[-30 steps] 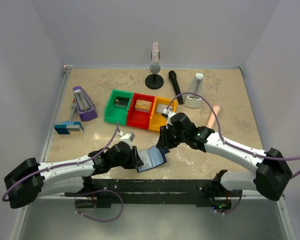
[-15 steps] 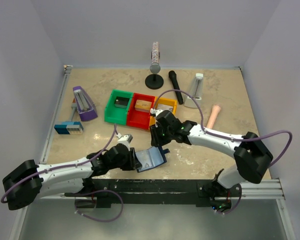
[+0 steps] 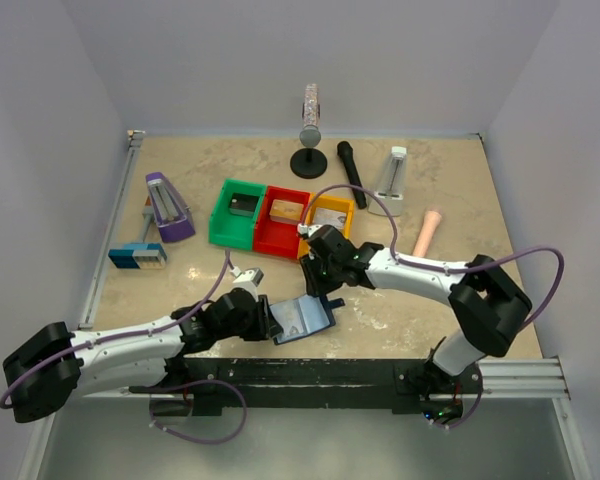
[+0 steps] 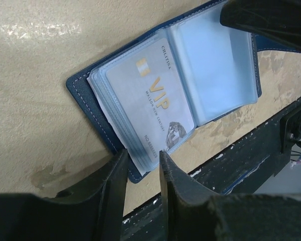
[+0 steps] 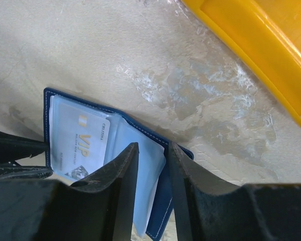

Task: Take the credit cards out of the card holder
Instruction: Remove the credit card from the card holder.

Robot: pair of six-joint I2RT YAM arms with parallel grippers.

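Note:
The card holder (image 3: 305, 318) lies open near the table's front edge, navy cover (image 4: 85, 88) down and clear sleeves up. A silvery grey credit card (image 4: 150, 95) marked VIP sits in the top sleeve of its left half and also shows in the right wrist view (image 5: 83, 138). My left gripper (image 4: 142, 156) is part open at the near left corner of the sleeve stack and cover. My right gripper (image 5: 154, 148) stands part open over the right flap (image 5: 175, 201), with an empty clear sleeve between its fingers. In the top view the left gripper (image 3: 268, 322) and right gripper (image 3: 325, 290) flank the holder.
Green (image 3: 238, 212), red (image 3: 283, 222) and yellow (image 3: 330, 212) bins with small boxes stand just behind the right gripper. A purple gadget (image 3: 167, 207) and a blue-and-white block (image 3: 137, 256) are at left. A black microphone (image 3: 350, 172) and white stand (image 3: 390, 185) are at the back.
The right arm has folded in and its gripper has shifted a little left over the holder's right flap, its jaws a bit wider. The left gripper has stayed part open.

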